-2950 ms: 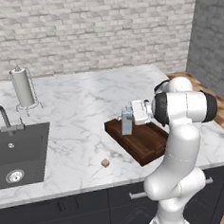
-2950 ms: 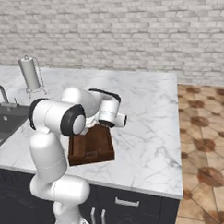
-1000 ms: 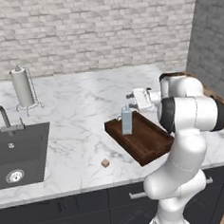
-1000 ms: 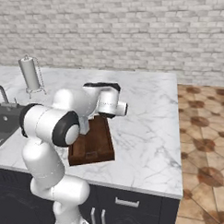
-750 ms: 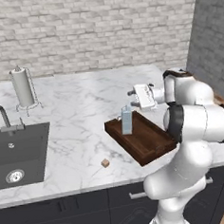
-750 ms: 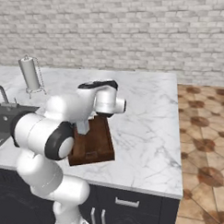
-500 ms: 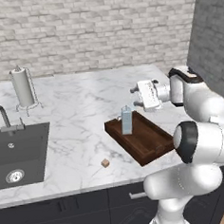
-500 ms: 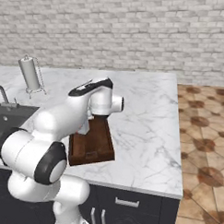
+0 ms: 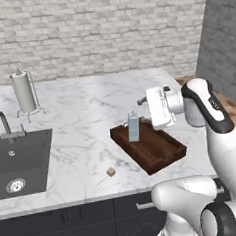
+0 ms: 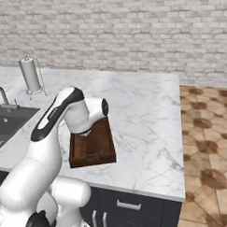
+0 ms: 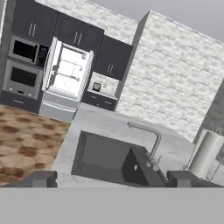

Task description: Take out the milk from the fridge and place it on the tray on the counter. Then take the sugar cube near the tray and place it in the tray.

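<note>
Gripper has swung up off the milk, jaws spread; carton upright in tray, frame centre.

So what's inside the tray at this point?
The milk stands upright in the tray, toward its sink-side end; the rest of the floor visible from the left is bare. The sugar cube lies outside it on the counter. From the right, the arm hides the tray's far end.

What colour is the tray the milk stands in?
Dark brown wood tray, clearest in the left base view.
</note>
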